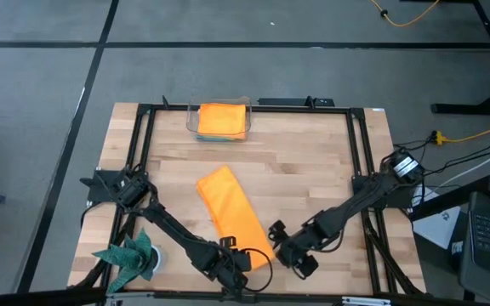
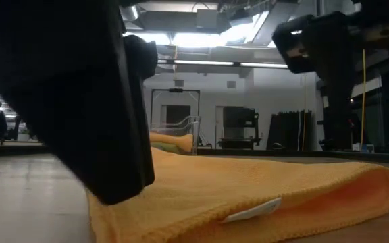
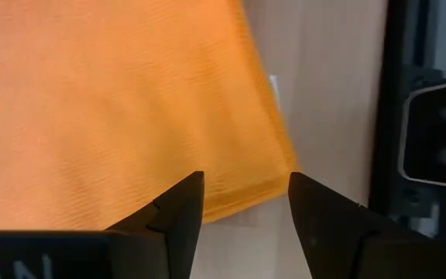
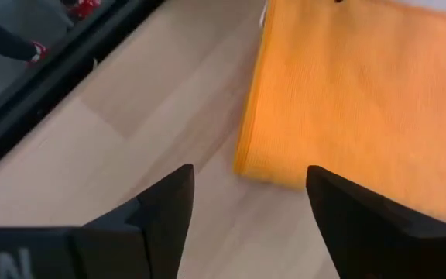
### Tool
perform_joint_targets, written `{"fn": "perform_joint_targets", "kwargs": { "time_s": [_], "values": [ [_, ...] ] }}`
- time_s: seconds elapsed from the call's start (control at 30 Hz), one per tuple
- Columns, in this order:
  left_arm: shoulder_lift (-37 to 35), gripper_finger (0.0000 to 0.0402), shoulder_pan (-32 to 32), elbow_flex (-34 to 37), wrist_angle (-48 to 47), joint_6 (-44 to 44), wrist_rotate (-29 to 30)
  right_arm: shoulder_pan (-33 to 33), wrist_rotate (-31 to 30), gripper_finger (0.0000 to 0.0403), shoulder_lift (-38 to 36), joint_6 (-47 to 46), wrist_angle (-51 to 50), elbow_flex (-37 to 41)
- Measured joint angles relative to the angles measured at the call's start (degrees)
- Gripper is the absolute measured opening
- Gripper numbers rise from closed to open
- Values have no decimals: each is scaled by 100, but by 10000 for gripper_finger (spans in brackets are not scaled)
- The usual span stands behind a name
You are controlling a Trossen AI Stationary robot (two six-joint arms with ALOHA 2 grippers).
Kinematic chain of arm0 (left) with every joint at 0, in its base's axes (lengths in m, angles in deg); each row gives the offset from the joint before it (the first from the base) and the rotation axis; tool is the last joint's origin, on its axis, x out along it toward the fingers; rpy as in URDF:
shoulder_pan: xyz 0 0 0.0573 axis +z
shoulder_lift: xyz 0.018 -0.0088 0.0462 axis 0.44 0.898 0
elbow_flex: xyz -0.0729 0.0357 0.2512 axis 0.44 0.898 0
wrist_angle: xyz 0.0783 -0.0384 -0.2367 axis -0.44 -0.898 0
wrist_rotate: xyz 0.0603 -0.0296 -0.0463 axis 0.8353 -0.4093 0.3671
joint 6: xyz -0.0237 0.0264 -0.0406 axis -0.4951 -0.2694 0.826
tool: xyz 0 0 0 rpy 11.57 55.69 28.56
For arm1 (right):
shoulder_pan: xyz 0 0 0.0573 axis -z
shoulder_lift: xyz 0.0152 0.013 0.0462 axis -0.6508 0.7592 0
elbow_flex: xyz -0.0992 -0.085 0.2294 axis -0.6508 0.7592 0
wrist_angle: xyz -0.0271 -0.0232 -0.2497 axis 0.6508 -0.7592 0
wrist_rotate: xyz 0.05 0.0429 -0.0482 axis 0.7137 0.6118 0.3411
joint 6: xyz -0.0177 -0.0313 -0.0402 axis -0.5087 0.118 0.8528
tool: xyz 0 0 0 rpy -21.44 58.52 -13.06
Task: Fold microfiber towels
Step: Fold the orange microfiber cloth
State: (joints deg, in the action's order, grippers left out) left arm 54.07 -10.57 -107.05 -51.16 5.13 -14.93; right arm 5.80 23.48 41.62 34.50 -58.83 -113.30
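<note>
A bright orange plush microfiber towel (image 1: 233, 214), already folded into a long strip, lies slantwise on the pale wooden counter (image 1: 313, 178), running from the middle toward six o'clock. Its near end sits between the two arms. The left end effector (image 1: 238, 270) hovers at the towel's six o'clock corner with its fingers apart and nothing between them; in its wrist view the cloth's edge lies just beyond the fingertips (image 3: 178, 203). The right end effector (image 1: 291, 252) stands just beside the towel's near edge at about four o'clock, fingers likewise spread and empty.

The strip looks ready for its next fold, judging by the shape. To do that well, each end effector should come down on one near corner, pinching all the layers together rather than only the top one, then both should lift evenly and carry the end toward twelve o'clock so the edges line up. The small white label (image 2: 252, 210) at the folded edge could catch.

At twelve o'clock, well apart, a clear tray (image 1: 196, 127) holds a stack of folded towels (image 1: 223, 119), orange on top. A dark teal spiky-leaved plant (image 1: 128, 255) sits at eight o'clock beside the left arm, clear of the fold path.
</note>
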Motion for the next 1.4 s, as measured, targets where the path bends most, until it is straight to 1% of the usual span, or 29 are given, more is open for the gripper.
{"fn": "perform_joint_targets", "kwargs": {
  "time_s": [0.1,0.23,0.3,0.4,0.5,0.83,1.1,1.23,1.4],
  "values": [
    [0,183,-47,0,132,-83,-4,0,1,252,97,280,144,-126],
    [23,183,-149,0,209,-619,7,0,2,250,183,930,333,-235],
    [54,183,-178,0,189,-738,41,0,-4,243,251,1020,492,-252],
    [110,183,-185,2,241,-739,54,7,1,232,352,999,727,-262],
    [159,183,-166,-2,275,-755,176,20,5,224,499,999,742,-259],
    [258,183,-150,-2,315,-769,280,66,6,222,1059,977,867,-254],
    [254,180,-170,72,270,-724,332,135,58,220,1271,233,865,-276],
    [263,161,-174,175,307,-707,364,249,129,196,1286,-68,845,-275],
    [328,123,-174,197,289,-694,447,349,102,141,1302,-331,841,-272]
  ]
}}
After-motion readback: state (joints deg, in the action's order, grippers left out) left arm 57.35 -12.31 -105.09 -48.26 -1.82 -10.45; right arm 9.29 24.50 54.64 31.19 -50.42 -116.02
